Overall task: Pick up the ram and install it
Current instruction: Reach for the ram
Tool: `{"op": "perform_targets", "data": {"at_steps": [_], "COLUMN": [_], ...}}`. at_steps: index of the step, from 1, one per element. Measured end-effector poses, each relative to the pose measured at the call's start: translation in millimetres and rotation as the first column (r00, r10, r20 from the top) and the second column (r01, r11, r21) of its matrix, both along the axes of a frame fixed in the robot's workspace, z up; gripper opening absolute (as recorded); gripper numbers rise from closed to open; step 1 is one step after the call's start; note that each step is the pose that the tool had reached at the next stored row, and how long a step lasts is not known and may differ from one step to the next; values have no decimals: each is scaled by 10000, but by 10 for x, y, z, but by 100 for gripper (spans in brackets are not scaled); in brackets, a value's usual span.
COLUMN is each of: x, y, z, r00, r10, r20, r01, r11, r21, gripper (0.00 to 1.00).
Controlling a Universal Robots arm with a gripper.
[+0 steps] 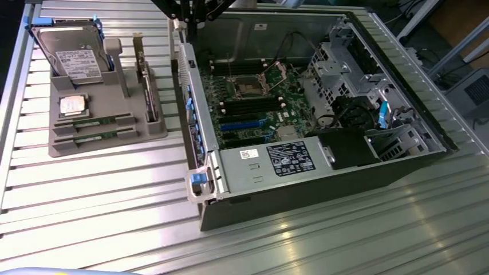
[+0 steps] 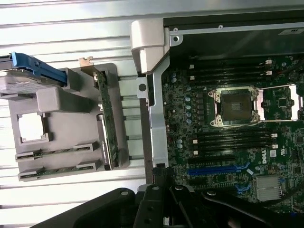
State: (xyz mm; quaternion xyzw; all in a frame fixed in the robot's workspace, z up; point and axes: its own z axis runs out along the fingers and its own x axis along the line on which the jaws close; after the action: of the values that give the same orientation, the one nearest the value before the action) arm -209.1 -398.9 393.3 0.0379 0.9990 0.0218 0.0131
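Two ram sticks, thin and green, stand on edge in the front slots of a grey holder tray (image 1: 114, 140); the nearer one is the ram (image 1: 93, 137), the other (image 1: 91, 122) sits just behind it. In the wrist view the same ram sticks (image 2: 54, 153) stand at the tray's edge. My gripper (image 1: 191, 8) hangs high above the far wall of the open computer case (image 1: 306, 177), well away from the tray. Its black linkages (image 2: 175, 209) show in the wrist view and it is shut with nothing held. Black memory slots (image 2: 232, 140) flank the CPU socket (image 2: 237, 107).
The tray also carries a silver hard drive with blue rails (image 1: 73, 54), a loose processor chip (image 1: 73, 105) and an upright expansion card (image 1: 149, 86). The case's metal side rail (image 2: 156, 118) stands between tray and motherboard. A ribbed metal table (image 1: 114, 229) lies all around.
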Motion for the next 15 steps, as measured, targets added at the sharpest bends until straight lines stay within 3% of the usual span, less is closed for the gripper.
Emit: {"op": "perform_targets", "data": {"at_steps": [15], "x": [-152], "y": [0], "z": [0], "r00": [10000], "r10": [0], "r20": [1], "r01": [0], "r11": [10000], "r21": [0], "gripper": [10]}}
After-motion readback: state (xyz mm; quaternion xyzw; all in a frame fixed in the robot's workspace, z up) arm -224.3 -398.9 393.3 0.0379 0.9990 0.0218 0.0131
